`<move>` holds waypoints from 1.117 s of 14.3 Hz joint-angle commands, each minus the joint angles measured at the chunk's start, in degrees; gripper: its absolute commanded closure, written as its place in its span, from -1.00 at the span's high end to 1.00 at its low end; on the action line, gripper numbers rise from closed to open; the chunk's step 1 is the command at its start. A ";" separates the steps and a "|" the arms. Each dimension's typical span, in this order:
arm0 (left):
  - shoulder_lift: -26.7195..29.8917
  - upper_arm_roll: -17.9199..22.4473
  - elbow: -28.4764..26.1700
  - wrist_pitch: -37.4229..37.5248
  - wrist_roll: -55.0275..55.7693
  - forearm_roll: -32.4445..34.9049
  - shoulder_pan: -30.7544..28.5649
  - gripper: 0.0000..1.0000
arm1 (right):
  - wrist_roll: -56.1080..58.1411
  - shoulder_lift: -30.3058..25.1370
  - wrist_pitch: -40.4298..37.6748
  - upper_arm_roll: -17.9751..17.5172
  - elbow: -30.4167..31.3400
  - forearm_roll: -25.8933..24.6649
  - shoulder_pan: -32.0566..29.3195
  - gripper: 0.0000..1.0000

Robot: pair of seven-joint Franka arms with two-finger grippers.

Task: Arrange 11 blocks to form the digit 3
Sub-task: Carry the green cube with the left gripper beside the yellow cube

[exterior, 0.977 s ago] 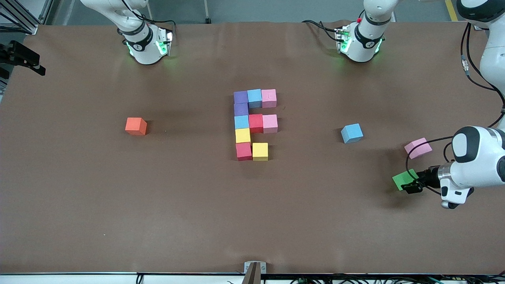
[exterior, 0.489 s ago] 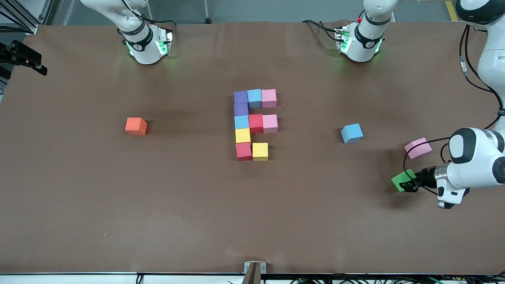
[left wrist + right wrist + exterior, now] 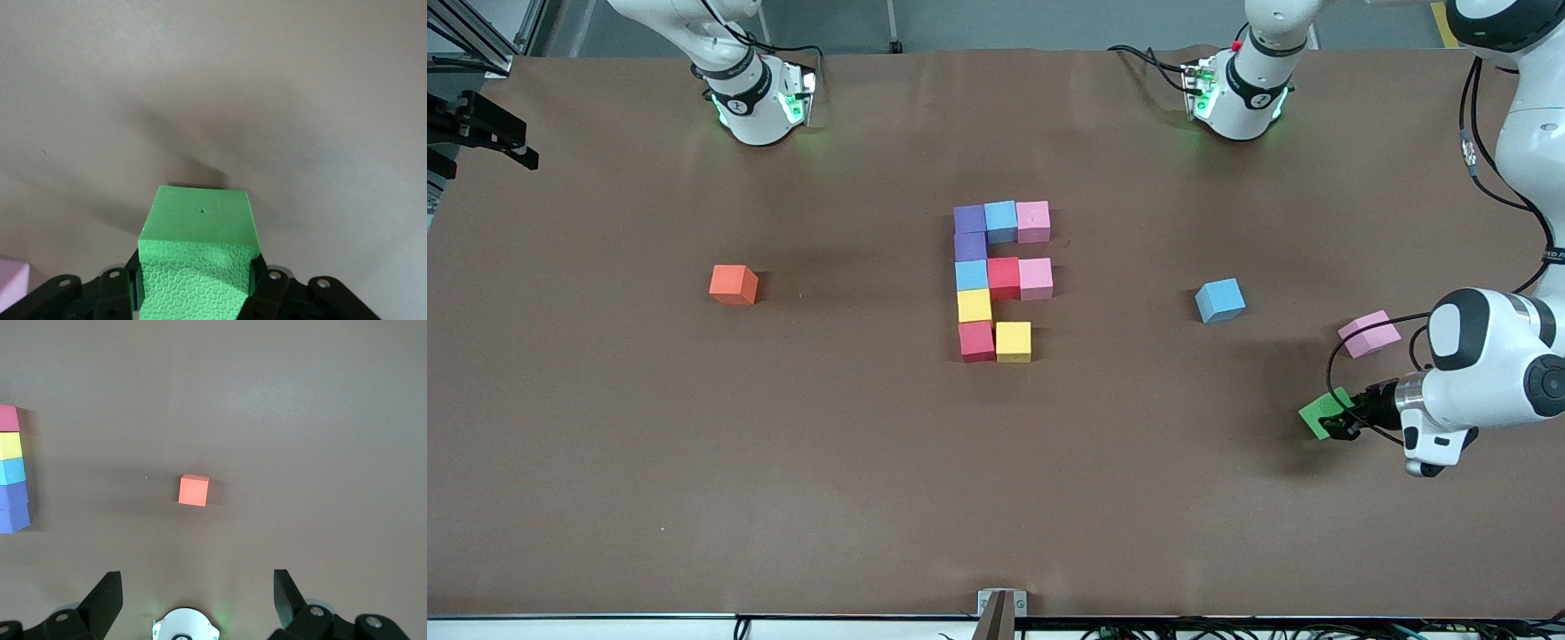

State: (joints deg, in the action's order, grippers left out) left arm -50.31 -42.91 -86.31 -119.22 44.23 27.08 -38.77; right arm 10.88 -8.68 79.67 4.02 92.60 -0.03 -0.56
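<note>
The digit 3 figure [image 3: 996, 277] of several blocks lies mid-table: a straight column with three short bars, the bar nearest the front camera only two cubes long, red [image 3: 975, 340] and yellow [image 3: 1013, 341]. My left gripper [image 3: 1338, 420] is shut on the green block [image 3: 1321, 412] at the left arm's end of the table. In the left wrist view the green block [image 3: 197, 247] is pinched between both fingers [image 3: 267, 283], with its shadow on the table. My right gripper [image 3: 197, 583] hangs open and empty high over the table near the right arm's base.
A loose light blue cube [image 3: 1220, 300] lies between the figure and the left gripper, and a loose pink cube lies beyond the gripper as the front camera sees it. An orange cube [image 3: 734, 284] sits alone toward the right arm's end, also in the right wrist view [image 3: 193, 490].
The left gripper has shut on the green block and carried it slightly toward the front camera and the table's middle. The right arm has not moved.
</note>
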 commanded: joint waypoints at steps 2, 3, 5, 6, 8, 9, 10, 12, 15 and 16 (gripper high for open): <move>3.19 -3.66 -0.26 4.15 11.37 -0.62 2.90 -0.77 | 0.72 -1.52 -0.92 -0.41 1.35 -0.85 -0.67 1.00; 3.63 -4.63 -0.26 4.86 15.67 -0.62 4.21 -0.77 | 0.63 -1.52 -1.01 -0.33 1.35 -0.85 -0.76 1.00; 3.64 -6.04 -0.35 4.87 26.29 -0.62 7.81 -0.78 | 0.46 -1.61 -1.27 -0.15 1.35 -0.76 -0.76 1.00; 3.64 -6.22 -0.35 4.87 32.09 -0.62 10.18 -0.78 | 0.37 -1.61 -1.19 -0.24 1.35 -0.67 -0.76 1.00; 3.55 -6.22 -0.61 4.87 41.42 -0.62 13.96 -0.78 | -0.07 -1.78 -0.92 -0.32 1.35 -0.67 -0.76 1.00; 3.55 -6.22 -0.79 4.87 46.42 -0.62 15.72 -0.78 | -0.25 -1.78 -0.75 -0.50 1.35 -0.59 -0.76 1.00; 3.46 -6.22 -0.87 4.78 50.65 -0.62 17.04 -0.78 | -1.47 -1.78 -0.75 -0.50 1.18 -0.15 -0.76 1.00; 3.20 -6.22 -1.49 3.91 60.67 -0.62 19.86 -0.78 | -5.15 -1.78 -0.75 -0.85 1.18 0.03 -0.41 1.00; 3.29 -6.13 -3.86 -1.61 74.55 -0.36 23.29 -0.78 | -5.44 -1.26 -0.57 -0.94 -1.54 0.03 -0.41 1.00; 3.20 -6.13 -4.56 -3.55 79.64 0.60 24.17 -0.78 | -4.91 -0.99 -0.74 -0.85 -2.24 0.12 -0.58 1.00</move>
State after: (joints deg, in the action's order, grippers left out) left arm -47.76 -49.37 -88.96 -119.30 115.80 27.08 -15.84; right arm 6.71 -8.93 79.07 3.55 91.31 -0.06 -0.55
